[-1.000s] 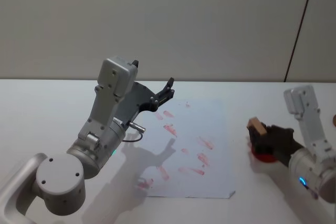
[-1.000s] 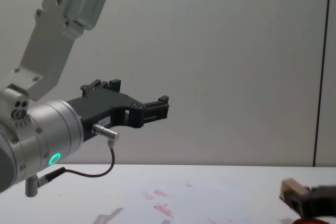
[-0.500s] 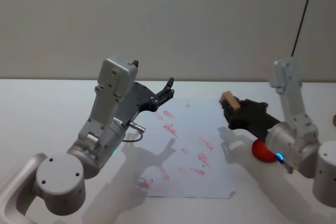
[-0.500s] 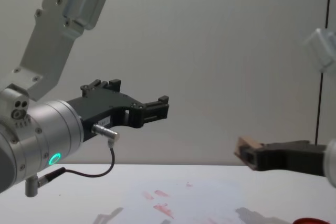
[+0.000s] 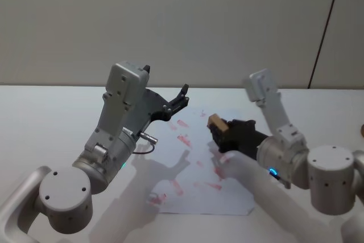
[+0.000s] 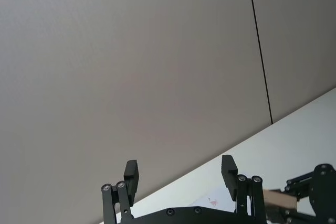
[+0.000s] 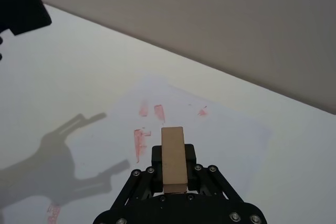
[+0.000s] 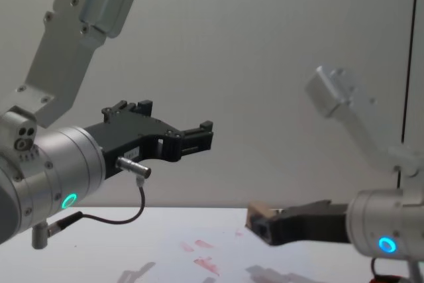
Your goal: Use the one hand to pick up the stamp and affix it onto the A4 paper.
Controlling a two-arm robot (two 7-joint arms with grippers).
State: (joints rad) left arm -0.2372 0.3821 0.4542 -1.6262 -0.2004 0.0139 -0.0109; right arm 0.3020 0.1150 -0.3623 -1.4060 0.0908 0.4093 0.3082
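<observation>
Clamped between closed-in fingers of right gripper (image 5: 222, 135): stamp (image 5: 215, 121), one end left projecting beyond fingertips; blue ring lit on arm behind. Block held raised above right-hand part of A4 paper (image 5: 187, 197), not touching. Sheet marked by red ink smudges (image 5: 183, 139), several lying near stamp. Over paper's far left corner, left gripper (image 5: 184, 95) held raised, fingers spread wide, nothing gripped, well apart from stamp. Left arm's shadow (image 5: 170, 166) thrown across sheet. Thin cable (image 5: 145, 149) looped under left wrist. White table (image 5: 45, 118) backed by plain wall (image 5: 227, 21).
</observation>
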